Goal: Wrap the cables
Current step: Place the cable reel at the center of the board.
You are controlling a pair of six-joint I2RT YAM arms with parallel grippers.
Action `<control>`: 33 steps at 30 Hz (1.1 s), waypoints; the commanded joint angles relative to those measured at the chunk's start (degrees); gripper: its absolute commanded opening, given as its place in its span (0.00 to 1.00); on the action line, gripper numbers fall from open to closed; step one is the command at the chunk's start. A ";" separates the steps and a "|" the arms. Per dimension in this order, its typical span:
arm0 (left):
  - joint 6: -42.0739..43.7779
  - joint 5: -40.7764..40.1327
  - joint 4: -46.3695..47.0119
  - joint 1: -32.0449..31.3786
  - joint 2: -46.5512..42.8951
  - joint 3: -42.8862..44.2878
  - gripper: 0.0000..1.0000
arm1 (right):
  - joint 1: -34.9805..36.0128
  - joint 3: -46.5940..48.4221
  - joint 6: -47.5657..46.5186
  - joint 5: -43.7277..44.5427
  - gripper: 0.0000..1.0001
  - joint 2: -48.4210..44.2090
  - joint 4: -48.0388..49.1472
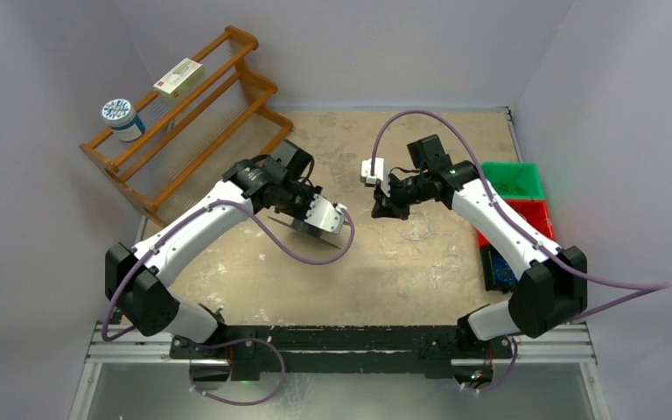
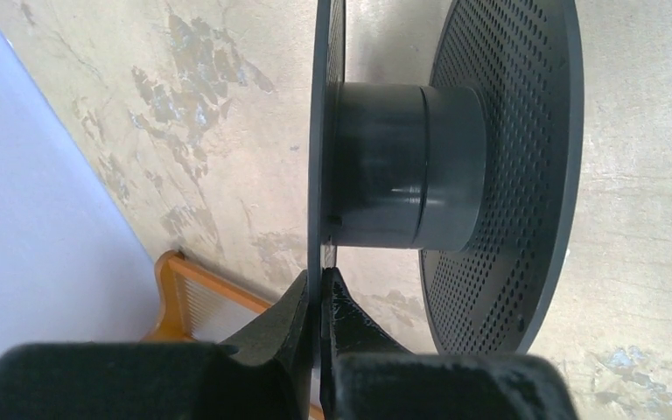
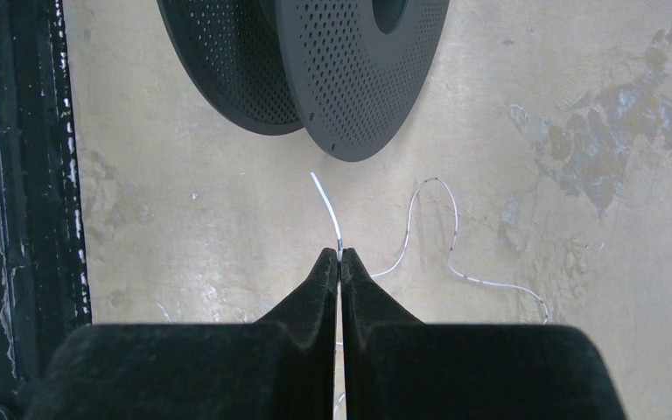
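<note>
A black perforated spool is held up off the table, left of centre. My left gripper is shut on one of its flanges; in the left wrist view the fingers pinch the thin flange edge below the bare hub. My right gripper is shut on a thread-thin whitish cable, whose short free end sticks out past the fingertips toward the spool. The rest of the cable trails in loops on the table. My right gripper is a short way from the spool.
A wooden rack at the back left holds a box and a jar. Green, red and dark bins line the right edge. A small white camera housing sits on the right wrist.
</note>
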 commanded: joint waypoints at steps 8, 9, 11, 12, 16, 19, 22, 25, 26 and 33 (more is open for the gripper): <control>-1.96 0.10 8.04 0.01 -1.53 -3.83 0.20 | -0.34 0.66 -0.61 -1.80 0.00 0.21 -0.18; -2.11 0.12 9.70 -0.01 -2.09 -4.32 0.20 | -0.36 0.68 -0.53 -1.72 0.00 0.26 -0.08; -2.77 -0.04 13.05 -0.04 -2.91 -4.86 0.22 | -0.36 0.58 -0.37 -1.57 0.00 0.35 0.14; -3.07 -0.35 14.47 -0.02 -3.09 -5.10 0.22 | -0.36 0.54 -0.28 -1.63 0.00 0.31 0.20; -3.55 -1.66 18.28 0.01 -3.21 -5.39 0.23 | -0.36 0.54 -0.18 -1.81 0.00 0.44 0.23; -4.10 -2.10 19.30 -0.02 -3.25 -5.18 0.23 | -0.39 0.49 -0.21 -1.88 0.00 0.53 0.28; -4.43 -1.96 19.19 0.01 -3.53 -5.15 0.24 | -0.41 0.43 -0.08 -2.09 0.00 0.45 0.45; -5.14 -1.49 19.48 0.00 -3.91 -4.95 0.25 | -0.41 0.45 0.01 -2.18 0.00 0.53 0.53; -5.56 -1.21 19.67 0.01 -4.00 -4.74 0.25 | -0.45 0.45 0.01 -2.22 0.00 0.46 0.59; -9.48 0.13 23.00 -0.04 -4.46 -3.90 0.31 | -0.66 0.23 0.68 -2.38 0.00 -0.06 1.58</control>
